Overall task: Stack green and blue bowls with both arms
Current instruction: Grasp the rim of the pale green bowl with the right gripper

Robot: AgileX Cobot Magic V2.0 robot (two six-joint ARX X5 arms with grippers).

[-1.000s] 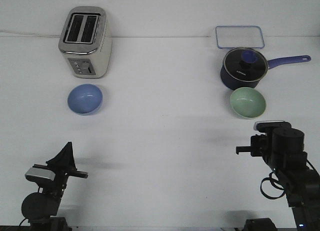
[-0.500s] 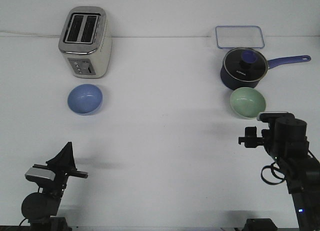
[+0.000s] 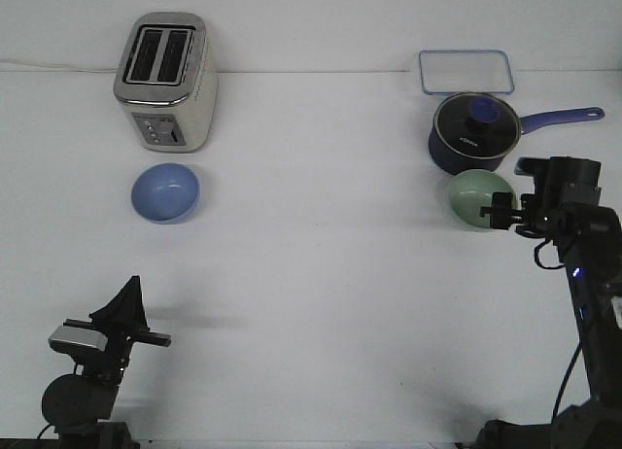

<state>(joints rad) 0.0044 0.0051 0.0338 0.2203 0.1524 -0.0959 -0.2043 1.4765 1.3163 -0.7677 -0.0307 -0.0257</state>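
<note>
The periwinkle blue bowl stands upright on the white table at the left, in front of the toaster. The pale mint green bowl stands at the right, just in front of the saucepan. My right gripper is at the green bowl's right rim, with one dark finger over the bowl's inner edge; it appears open, and the bowl rests on the table. My left gripper is low at the front left, pointing forward, far from the blue bowl. It is seen side-on, and its jaws are shut on nothing.
A cream toaster stands at the back left. A dark blue lidded saucepan with a blue handle is right behind the green bowl. A clear rectangular container is behind the pan. The table is white.
My right arm has moved forward from the table's front right up to the green bowl's right rim. The left arm and both bowls have not moved.
</note>
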